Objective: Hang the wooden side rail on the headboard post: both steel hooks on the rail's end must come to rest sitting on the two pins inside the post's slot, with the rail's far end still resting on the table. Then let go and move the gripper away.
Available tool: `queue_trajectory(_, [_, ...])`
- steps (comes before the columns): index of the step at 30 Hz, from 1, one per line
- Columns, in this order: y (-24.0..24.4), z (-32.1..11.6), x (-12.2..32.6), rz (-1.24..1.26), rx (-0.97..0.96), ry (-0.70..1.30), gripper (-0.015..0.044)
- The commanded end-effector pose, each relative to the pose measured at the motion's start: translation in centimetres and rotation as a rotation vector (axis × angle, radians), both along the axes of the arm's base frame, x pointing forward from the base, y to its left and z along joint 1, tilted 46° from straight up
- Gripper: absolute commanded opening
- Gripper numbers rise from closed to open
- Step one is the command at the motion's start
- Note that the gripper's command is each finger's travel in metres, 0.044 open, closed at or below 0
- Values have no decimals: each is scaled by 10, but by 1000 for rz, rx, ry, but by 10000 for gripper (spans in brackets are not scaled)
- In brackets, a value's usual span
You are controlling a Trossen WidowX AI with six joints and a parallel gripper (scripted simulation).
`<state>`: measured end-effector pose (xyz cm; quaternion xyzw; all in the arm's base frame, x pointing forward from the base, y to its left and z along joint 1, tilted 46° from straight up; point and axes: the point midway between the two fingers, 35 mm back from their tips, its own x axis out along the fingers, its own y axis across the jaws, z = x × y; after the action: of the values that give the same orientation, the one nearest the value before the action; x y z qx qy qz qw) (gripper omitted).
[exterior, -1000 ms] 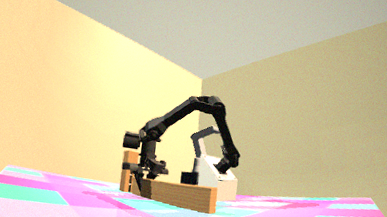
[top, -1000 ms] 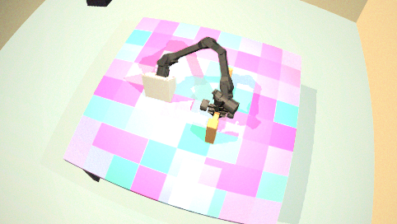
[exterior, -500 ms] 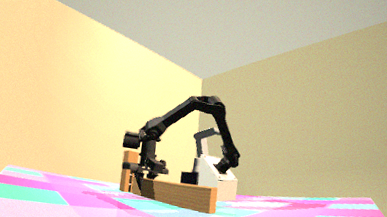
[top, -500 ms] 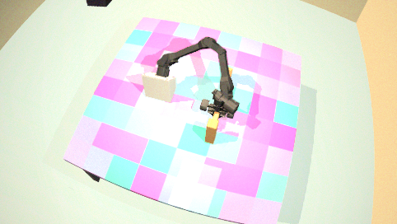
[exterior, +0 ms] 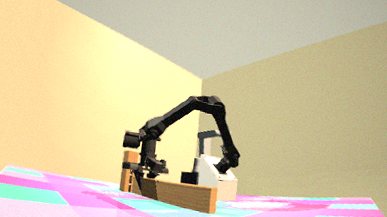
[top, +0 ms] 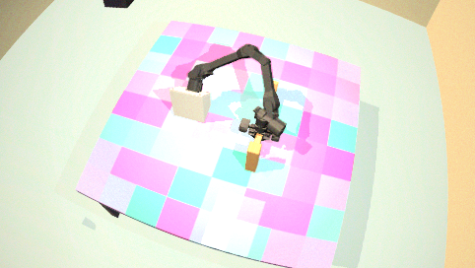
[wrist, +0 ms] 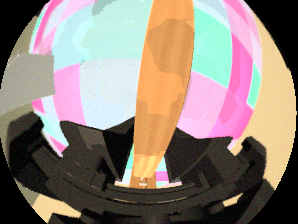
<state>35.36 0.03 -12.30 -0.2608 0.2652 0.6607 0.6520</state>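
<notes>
The wooden post stands upright on the table; small light marks show along its slot side in the exterior view. The wooden side rail stands on its long edge, its far end down at the table, its other end close to the post. In the top view the arm hides most of the rail. My gripper is shut on the rail near its post end, with a finger on each side. The fingers hide the joint in the exterior view, so whether the hooks sit on the pins cannot be told.
A pale upright panel stands beside the arm's base, to the left of the post in the top view. In the exterior view the white box-like body stands behind the rail's far end. The table has a patchwork top.
</notes>
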Motion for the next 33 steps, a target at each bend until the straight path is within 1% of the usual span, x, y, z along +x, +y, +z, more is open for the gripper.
queue_trajectory(1, [-5,5,4,-4,-7,-19,0])
queue_trajectory(33, [-9,9,4,-4,-7,-19,0])
